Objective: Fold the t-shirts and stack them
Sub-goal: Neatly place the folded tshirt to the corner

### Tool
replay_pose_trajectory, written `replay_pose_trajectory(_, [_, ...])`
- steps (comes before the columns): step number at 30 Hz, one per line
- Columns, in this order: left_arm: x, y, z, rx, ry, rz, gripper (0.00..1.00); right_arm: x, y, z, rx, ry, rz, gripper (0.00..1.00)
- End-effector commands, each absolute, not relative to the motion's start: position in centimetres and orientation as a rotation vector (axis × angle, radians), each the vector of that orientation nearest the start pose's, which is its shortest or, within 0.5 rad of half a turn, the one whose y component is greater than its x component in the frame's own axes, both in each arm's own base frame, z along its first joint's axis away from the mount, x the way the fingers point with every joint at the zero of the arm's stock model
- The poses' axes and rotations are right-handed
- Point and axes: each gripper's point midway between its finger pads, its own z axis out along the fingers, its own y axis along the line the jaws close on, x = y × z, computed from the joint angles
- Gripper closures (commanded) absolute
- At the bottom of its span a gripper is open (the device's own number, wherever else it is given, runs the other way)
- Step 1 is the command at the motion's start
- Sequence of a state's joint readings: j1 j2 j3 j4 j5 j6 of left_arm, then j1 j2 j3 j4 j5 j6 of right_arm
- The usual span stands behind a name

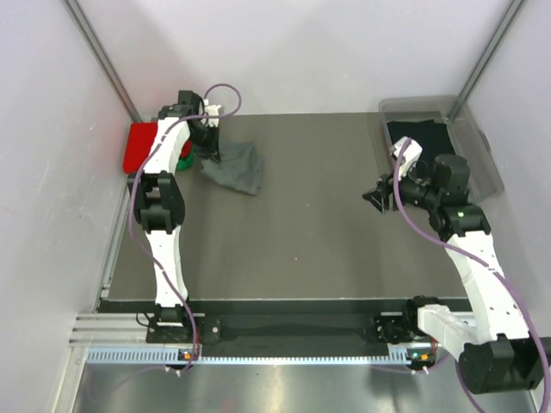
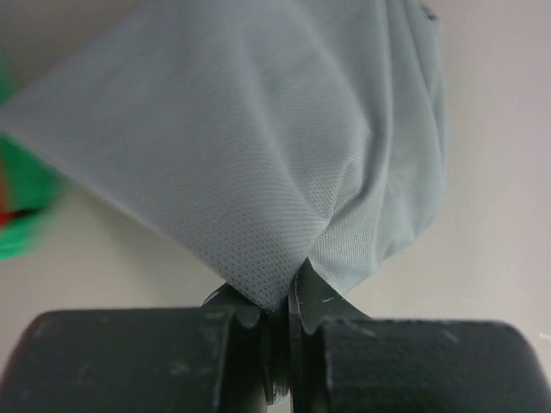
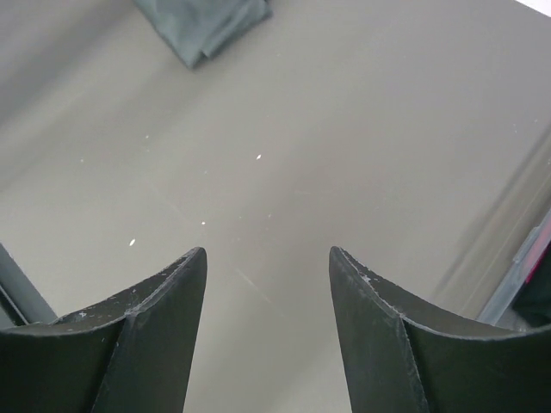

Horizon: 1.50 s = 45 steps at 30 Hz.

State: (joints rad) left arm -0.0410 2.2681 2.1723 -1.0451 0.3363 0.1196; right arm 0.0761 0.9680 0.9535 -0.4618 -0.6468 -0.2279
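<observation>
1. The left pincer (image 2: 288,303) is pressed together on a bunched corner of the dark grey soft-cloth t-shirt (image 2: 258,155). The bite looks thin and close to the hem, so a quick pull could let the fabric slide out.
2. The grey shirt hangs from that 1 pinch, with its lower part crumpled on the dark table (image 1: 327,224) near the far-left corner. Held at only 1 point, its layers could fall open or twist, and it would then land askew.
3. Just beside it sit the bright red folded t-shirt (image 1: 139,146) and a green t-shirt (image 1: 184,163), of which only a sliver shows past the arm. Trailing grey cloth could drag over them and knock the pile out of square or toward the table's edge.
4. The right pincer (image 3: 267,284) is spread and empty over bare table on the right, well apart from the grey shirt. From there it cannot steady a slipping fold.
5. The black t-shirt (image 1: 417,133) lies in the clear plastic tub (image 1: 482,168) at the far-right corner. A grab there could strike the tub wall, shift the tub, or lift only 1 layer.
</observation>
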Motion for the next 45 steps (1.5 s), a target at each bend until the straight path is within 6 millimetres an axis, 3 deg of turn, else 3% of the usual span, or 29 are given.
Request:
replay_pose_trajectory(1, [51.8, -2.5, 14.0, 0.400, 2.615, -0.098, 1.00, 27.8, 11.8, 25.4, -0.705, 1.824, 0.534, 0.41])
replay_pose_trajectory(10, [55.1, 0.7, 18.4, 0.310, 2.458, 0.134, 1.00, 27.3, 11.3, 25.2, -0.667, 1.809, 0.559, 0.40])
replay_pose_trajectory(22, [57.9, 5.4, 22.5, 0.288, 2.280, 0.498, 1.00, 27.2, 11.2, 24.9, -0.651, 1.803, 0.578, 0.40])
replay_pose_trajectory(24, [58.2, 5.6, 23.5, 0.277, 2.247, 0.510, 1.00, 27.5, 10.2, 24.7, -0.616, 1.811, 0.556, 0.40])
replay_pose_trajectory(31, [58.1, 5.7, 27.9, 0.229, 2.136, 0.519, 1.00, 27.6, 10.0, 24.5, -0.604, 1.810, 0.560, 0.39])
replay_pose_trajectory(35, [57.7, 6.2, 29.3, 0.228, 2.112, 0.559, 1.00, 27.6, 9.9, 24.3, -0.597, 1.812, 0.561, 0.39])
replay_pose_trajectory(42, [57.1, 7.3, 30.7, 0.258, 2.092, 0.650, 1.00, 27.5, 9.7, 24.4, -0.590, 1.803, 0.558, 0.39])
replay_pose_trajectory(45, [57.2, 8.0, 30.1, 0.286, 2.101, 0.713, 1.00, 27.5, 9.6, 24.2, -0.586, 1.804, 0.559, 0.39])
